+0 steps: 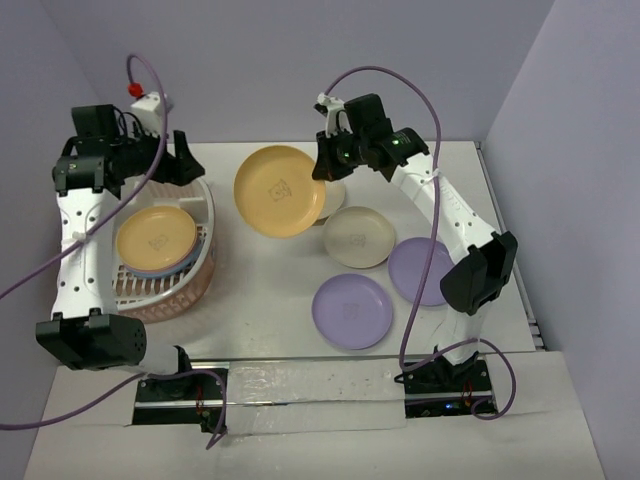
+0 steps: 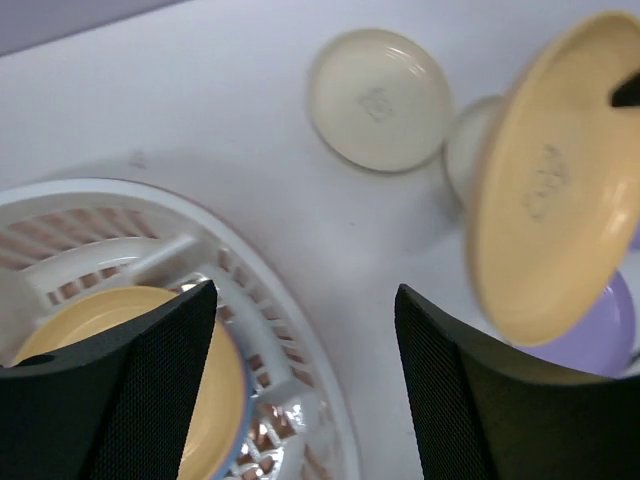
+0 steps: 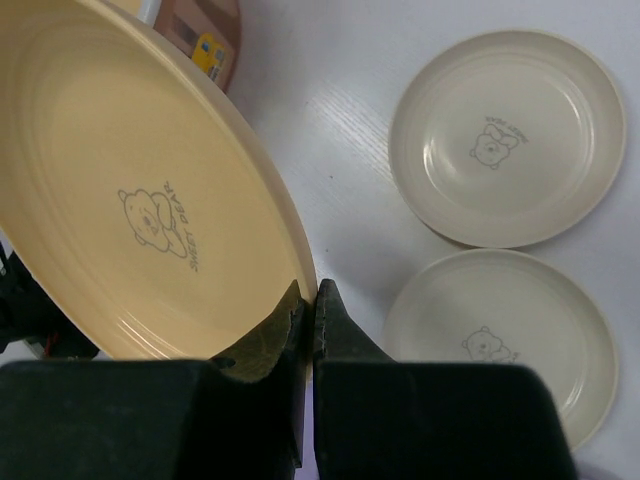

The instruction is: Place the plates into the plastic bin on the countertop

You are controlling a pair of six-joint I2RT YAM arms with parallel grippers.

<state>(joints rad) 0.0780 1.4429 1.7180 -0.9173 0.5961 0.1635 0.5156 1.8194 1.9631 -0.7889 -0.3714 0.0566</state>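
Yellow-orange plate [image 3: 140,190] pinched by right claw [image 3: 308,300], left claw [image 2: 305,300] spread

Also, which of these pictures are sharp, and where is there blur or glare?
Left wrist view: soft all over, the held yellow plate and the bin rim blurred. Right wrist view: sharp, the bear print on that plate readable, only the right gripper dark and unfocused. Top view: even light, soft shadows, glare on the shiny strip near the arm bases.

Countertop [image 1: 270,290]: you have a plain white top.
Left: plastic bin [image 1: 207,200] stands on it.
Middle: cream plate [image 2: 378,98] lies flat, second cream plate [image 2: 462,150] just beside.
Right: near lilac plate [image 1: 352,310] lies just beside far lilac plate [image 1: 420,270].
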